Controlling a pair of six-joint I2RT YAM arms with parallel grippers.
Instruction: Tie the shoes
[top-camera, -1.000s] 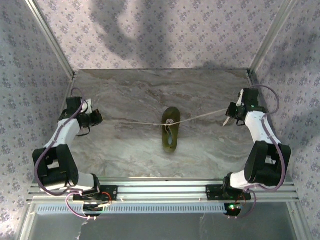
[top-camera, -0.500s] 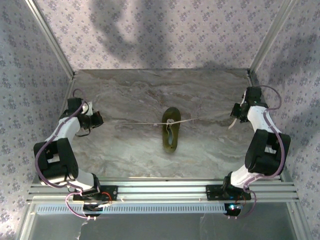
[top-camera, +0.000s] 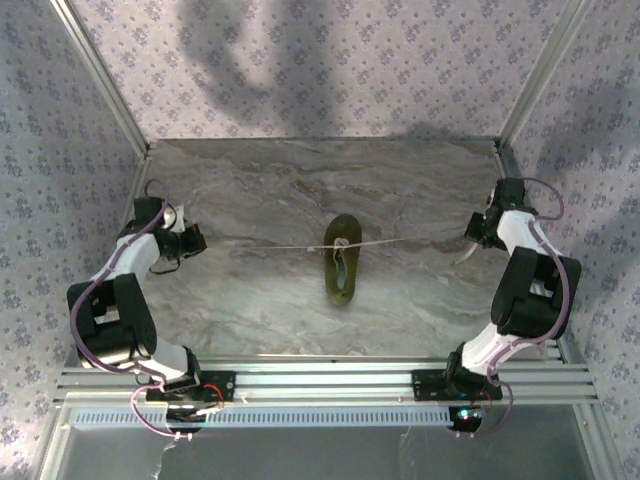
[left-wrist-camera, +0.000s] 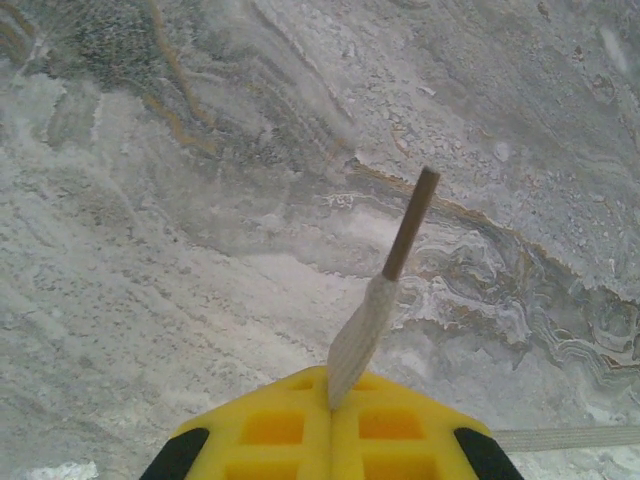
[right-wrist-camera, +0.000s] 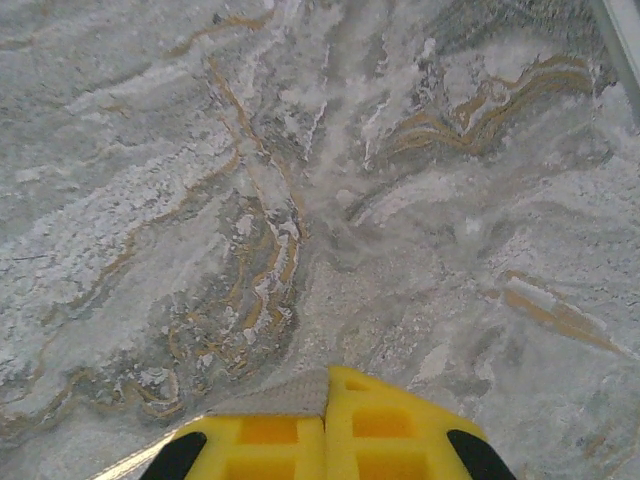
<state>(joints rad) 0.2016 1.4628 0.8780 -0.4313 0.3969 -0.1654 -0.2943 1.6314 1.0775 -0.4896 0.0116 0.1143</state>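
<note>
Shoe (top-camera: 342, 258), olive green, lies at the middle of the table (top-camera: 250, 180), between the two arms. I note its whitish laces (top-camera: 410, 239) drawn out nearly straight to either side. Left gripper (left-wrist-camera: 330, 398) is pressed together, pinching one lace end, whose dark tip juts past the fingers. Right gripper (right-wrist-camera: 327, 388) is likewise clamped on the other lace.

Olive-green shoe (top-camera: 341, 262), whitish laces (left-wrist-camera: 362, 330), a grey marbled counter (top-camera: 250, 190) veined tan; yellow fingers (left-wrist-camera: 270, 430); lilac-flowered walls (top-camera: 350, 70).
</note>
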